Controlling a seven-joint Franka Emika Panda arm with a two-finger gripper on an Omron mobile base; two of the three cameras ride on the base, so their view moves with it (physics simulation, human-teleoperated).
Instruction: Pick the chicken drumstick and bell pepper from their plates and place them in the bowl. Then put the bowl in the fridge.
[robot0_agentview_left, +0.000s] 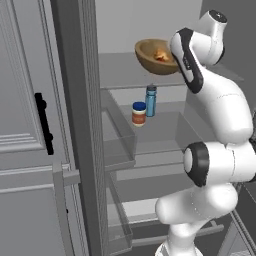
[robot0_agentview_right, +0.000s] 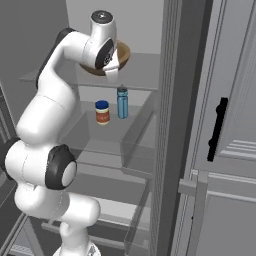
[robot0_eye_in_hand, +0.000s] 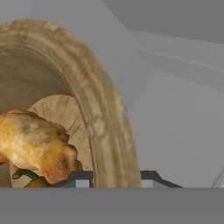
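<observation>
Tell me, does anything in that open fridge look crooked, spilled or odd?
The wooden bowl is tilted rather than flat above the top shelf, gripped at its rim by the gripper. The chicken drumstick lies inside; nothing has spilled. The jar and the blue bottle stand upright.

Left base cam sits behind the arm (robot0_agentview_left: 220, 125) on its left, looking fwd into the open fridge (robot0_agentview_left: 150, 125); door (robot0_agentview_left: 30, 125) at left of frame. Right base cam mirrors it from the arm's right, door (robot0_agentview_right: 225, 125) at right. Both share the shelves, jar (robot0_agentview_left: 139, 114), bottle (robot0_agentview_left: 150, 100) and wooden bowl (robot0_agentview_left: 152, 57). Hand cam is very close on the bowl rim (robot0_eye_in_hand: 96, 109), drumstick (robot0_eye_in_hand: 35, 144) inside, fridge wall beyond.
</observation>
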